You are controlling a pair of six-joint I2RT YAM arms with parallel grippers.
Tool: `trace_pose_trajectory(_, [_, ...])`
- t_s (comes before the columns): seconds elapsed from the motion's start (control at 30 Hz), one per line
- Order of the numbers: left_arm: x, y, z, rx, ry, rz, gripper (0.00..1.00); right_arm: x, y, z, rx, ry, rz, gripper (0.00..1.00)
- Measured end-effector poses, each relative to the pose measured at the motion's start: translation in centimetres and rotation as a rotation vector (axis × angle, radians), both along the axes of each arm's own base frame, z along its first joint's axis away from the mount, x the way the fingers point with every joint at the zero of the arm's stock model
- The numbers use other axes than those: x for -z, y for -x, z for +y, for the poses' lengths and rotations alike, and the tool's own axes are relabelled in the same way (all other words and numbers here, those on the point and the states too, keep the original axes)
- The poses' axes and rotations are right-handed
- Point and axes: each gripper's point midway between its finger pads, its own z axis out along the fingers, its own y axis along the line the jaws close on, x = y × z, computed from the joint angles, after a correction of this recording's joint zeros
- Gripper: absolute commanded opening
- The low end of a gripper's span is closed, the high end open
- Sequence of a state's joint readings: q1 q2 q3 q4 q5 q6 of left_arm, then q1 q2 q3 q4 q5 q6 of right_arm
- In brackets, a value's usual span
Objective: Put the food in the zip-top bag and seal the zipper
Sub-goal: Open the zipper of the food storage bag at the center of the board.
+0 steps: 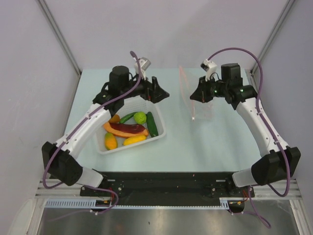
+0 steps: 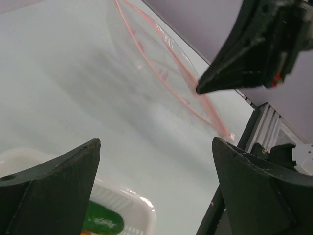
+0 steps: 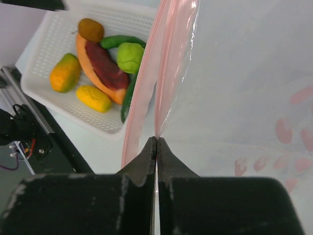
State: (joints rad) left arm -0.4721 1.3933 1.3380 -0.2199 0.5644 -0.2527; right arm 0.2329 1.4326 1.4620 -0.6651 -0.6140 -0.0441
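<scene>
While my right gripper (image 3: 156, 142) is pressed together, it pinches the pink zipper (image 3: 145, 93) edge of the clear bag (image 3: 234, 88). The bag hangs from that gripper, well apart to the right of the white basket (image 1: 160, 136), zipper side toward the basket. My left gripper (image 1: 157, 96) hangs over the basket's far rim, jaws spread wide, holding nothing. All the toy food (image 1: 129, 128) lies in the basket.

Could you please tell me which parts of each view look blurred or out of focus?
Top external: evenly lit, sharp throughout. Left wrist: zip-top bag soft, near left hand blurred. Right wrist: food crisp, right hand out of focus.
</scene>
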Motion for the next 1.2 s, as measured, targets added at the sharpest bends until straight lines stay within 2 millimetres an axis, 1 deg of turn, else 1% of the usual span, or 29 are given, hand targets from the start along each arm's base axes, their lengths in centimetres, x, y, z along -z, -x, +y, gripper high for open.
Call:
trace_pose_trajectory(0.03, [0.2, -0.8, -0.9, -0.029, 0.008, 0.031, 1.00, -0.3, 0.5, 0.5, -0.008, -0.012, -0.008, 0.00])
trace_pose_trajectory(0.07, [0.3, -0.6, -1.5, -0.024, 0.007, 0.039, 0.99, -0.5, 1.0, 1.1, -0.018, -0.022, -0.012, 0.00])
trace_pose_trajectory(0.1, [1.0, -0.6, -2.1, -0.037, 0.002, 0.063, 0.97, -0.6, 1.5, 1.5, -0.026, -0.030, -0.013, 0.00])
trace_pose_trajectory(0.17, [2.3, -0.5, -3.2, -0.064, -0.018, 0.102, 0.88, -0.7, 2.2, 2.0, -0.036, -0.042, -0.011, 0.00])
trace_pose_trajectory(0.2, [2.8, -0.4, -3.9, -0.071, -0.025, 0.117, 0.80, -0.7, 2.4, 2.1, -0.037, -0.048, -0.009, 0.00])
trace_pose_trajectory(0.27, [4.0, -0.3, -4.8, -0.086, -0.044, 0.147, 0.72, -0.7, 2.7, 2.3, -0.035, -0.057, -0.005, 0.00])
trace_pose_trajectory(0.3, [4.5, -0.4, -5.2, -0.092, -0.048, 0.164, 0.64, -0.6, 2.8, 2.3, -0.034, -0.061, -0.002, 0.00])
trace_pose_trajectory(0.37, [5.9, -0.5, -6.0, -0.101, -0.062, 0.205, 0.52, -0.5, 3.1, 2.4, -0.035, -0.069, 0.003, 0.00])
trace_pose_trajectory(0.4, [6.6, -0.7, -6.2, -0.108, -0.069, 0.226, 0.43, -0.5, 3.3, 2.4, -0.037, -0.071, 0.005, 0.00])
trace_pose_trajectory(0.5, [8.6, -0.9, -6.3, -0.126, -0.093, 0.286, 0.22, -0.5, 4.0, 2.4, -0.051, -0.079, 0.007, 0.00])
trace_pose_trajectory(0.53, [9.0, -1.0, -6.4, -0.129, -0.097, 0.298, 0.20, -0.5, 4.3, 2.5, -0.056, -0.081, 0.008, 0.00])
trace_pose_trajectory(0.57, [9.2, -0.9, -6.4, -0.129, -0.099, 0.308, 0.22, -0.6, 4.5, 2.5, -0.060, -0.084, 0.006, 0.00])
trace_pose_trajectory(0.6, [9.2, -0.9, -6.5, -0.128, -0.094, 0.316, 0.27, -0.6, 4.6, 2.5, -0.062, -0.085, 0.003, 0.00])
trace_pose_trajectory(0.63, [9.1, -0.8, -6.5, -0.124, -0.087, 0.316, 0.34, -0.7, 4.8, 2.4, -0.063, -0.086, 0.001, 0.00])
trace_pose_trajectory(0.67, [8.9, -0.6, -6.6, -0.119, -0.075, 0.315, 0.49, -0.8, 4.9, 2.4, -0.063, -0.087, -0.002, 0.00])
trace_pose_trajectory(0.77, [8.8, 0.4, -6.4, -0.104, -0.038, 0.330, 0.61, -1.0, 5.0, 2.3, -0.059, -0.087, -0.011, 0.00])
trace_pose_trajectory(0.87, [8.0, 1.5, -6.1, -0.095, -0.002, 0.338, 0.63, -0.8, 5.1, 2.1, -0.050, -0.082, -0.012, 0.00])
trace_pose_trajectory(1.0, [5.3, 2.0, -6.2, -0.080, 0.071, 0.308, 0.65, -0.3, 5.2, 2.1, -0.051, -0.081, -0.005, 0.00])
trace_pose_trajectory(1.07, [4.3, 2.1, -6.4, -0.072, 0.102, 0.300, 0.65, -0.1, 5.3, 2.2, -0.057, -0.082, -0.001, 0.00])
trace_pose_trajectory(1.13, [4.0, 2.0, -6.6, -0.073, 0.114, 0.300, 0.65, 0.0, 5.5, 2.4, -0.066, -0.086, 0.002, 0.00])
trace_pose_trajectory(1.2, [4.3, 1.8, -6.9, -0.075, 0.107, 0.311, 0.59, 0.0, 5.6, 2.6, -0.078, -0.092, 0.000, 0.00])
